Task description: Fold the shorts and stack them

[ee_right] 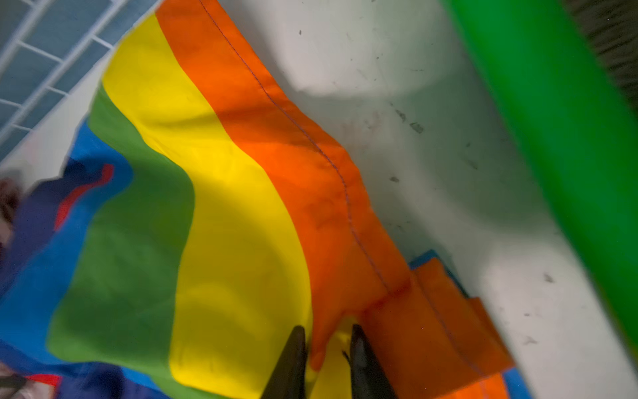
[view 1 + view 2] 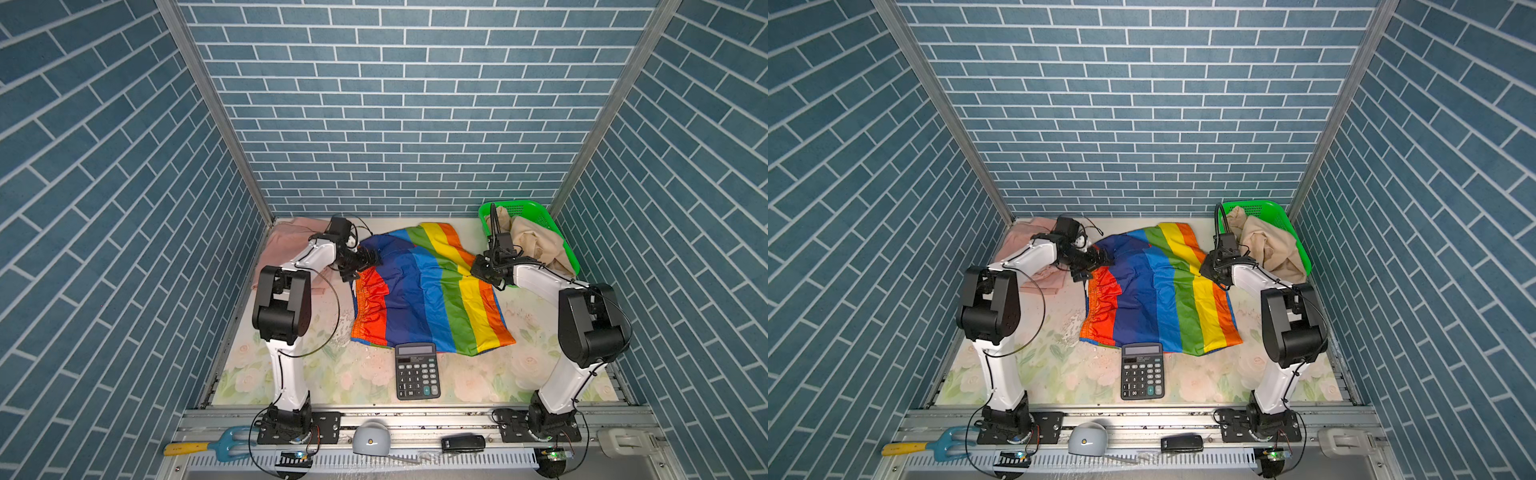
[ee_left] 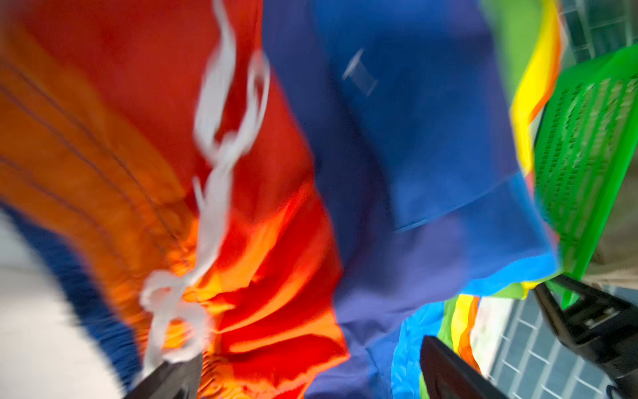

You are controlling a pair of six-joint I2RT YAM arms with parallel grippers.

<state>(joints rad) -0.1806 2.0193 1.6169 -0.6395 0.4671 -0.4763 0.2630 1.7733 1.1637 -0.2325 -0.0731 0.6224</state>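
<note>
The rainbow-striped shorts [image 2: 428,291] [image 2: 1158,291] lie spread on the table's middle, waistband to the left. My left gripper [image 2: 363,266] [image 2: 1100,259] hovers open over their far waist corner; in its wrist view the wide-apart jaws [image 3: 310,376] straddle red cloth beside the white drawstring [image 3: 221,155]. My right gripper [image 2: 478,268] [image 2: 1208,266] sits at the shorts' right edge; its jaws [image 1: 326,345] stand narrowly parted around a fold of orange and yellow cloth [image 1: 241,224]. The pale pink shorts [image 2: 286,245] [image 2: 1021,241] lie at the back left. The beige shorts [image 2: 536,241] [image 2: 1271,245] are heaped in the basket.
A green mesh basket [image 2: 528,208] [image 2: 1266,205] [image 3: 587,155] [image 1: 552,138] stands at the back right, close to my right arm. A black calculator [image 2: 417,371] [image 2: 1142,371] lies at the shorts' near hem. Tools and small objects rest on the front rail.
</note>
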